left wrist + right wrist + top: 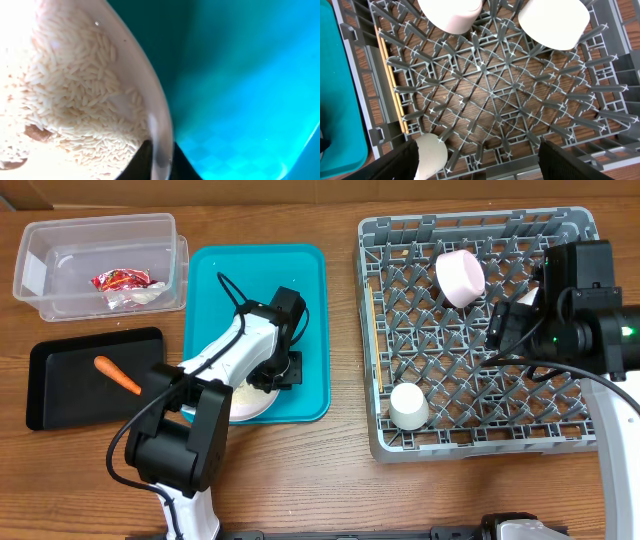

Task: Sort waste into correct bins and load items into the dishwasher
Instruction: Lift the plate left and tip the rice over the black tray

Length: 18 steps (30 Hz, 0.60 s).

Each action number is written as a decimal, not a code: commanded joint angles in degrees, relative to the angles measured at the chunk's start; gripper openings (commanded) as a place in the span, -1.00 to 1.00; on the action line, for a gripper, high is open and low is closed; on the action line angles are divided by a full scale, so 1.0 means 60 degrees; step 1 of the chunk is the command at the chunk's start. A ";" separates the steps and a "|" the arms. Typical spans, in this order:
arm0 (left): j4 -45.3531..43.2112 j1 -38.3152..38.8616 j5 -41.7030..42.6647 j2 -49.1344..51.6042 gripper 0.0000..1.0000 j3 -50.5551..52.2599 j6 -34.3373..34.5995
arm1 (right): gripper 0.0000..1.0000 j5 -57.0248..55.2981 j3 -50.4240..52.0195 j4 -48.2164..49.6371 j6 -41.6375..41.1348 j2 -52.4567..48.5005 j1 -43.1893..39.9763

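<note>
My left claw (160, 162) is squeezed tight on the rim of the white plate (90, 90). The plate has rice stuck to it and sits on the teal tray (240, 75). My right claw (479, 161) is spread wide and holds nothing; it hangs over the grey dish rack (490, 95), with the small white cup (431, 155) just beside one finger.

Left arm extends from lower left to frame centre, hand (278, 378) clamped on plate (161, 125) rim; right arm at right edge, hand (477, 164) fingers spread wide.
</note>
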<state>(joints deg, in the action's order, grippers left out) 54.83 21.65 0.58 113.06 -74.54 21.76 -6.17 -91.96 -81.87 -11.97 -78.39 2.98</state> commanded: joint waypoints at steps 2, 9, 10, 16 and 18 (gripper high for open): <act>-0.0168 -0.0015 0.0055 0.0015 -0.91 0.0222 0.0015 | 0.59 0.0040 -0.0040 0.0044 0.0004 -0.0022 -0.0029; -0.0652 -0.0015 -0.0375 0.0015 -0.91 0.0222 0.0015 | 0.59 0.0040 -0.0040 0.0044 0.0004 -0.0022 -0.0029; -0.0696 -0.0015 -0.0481 0.0015 -0.92 0.0222 0.0011 | 0.59 0.0040 -0.0040 0.0047 0.0004 -0.0022 -0.0029; -0.0597 -0.0015 -0.1315 0.0015 -0.92 0.0135 0.0007 | 0.59 0.0040 -0.0040 0.0044 0.0004 -0.0022 -0.0029; -0.0463 -0.0015 -0.1468 0.0015 -0.92 0.0026 0.0011 | 0.59 0.0040 -0.0040 0.0044 0.0004 -0.0022 -0.0029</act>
<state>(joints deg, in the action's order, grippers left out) 51.46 21.69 -5.23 112.40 -74.50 21.43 -6.17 -91.96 -81.91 -11.97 -78.39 2.98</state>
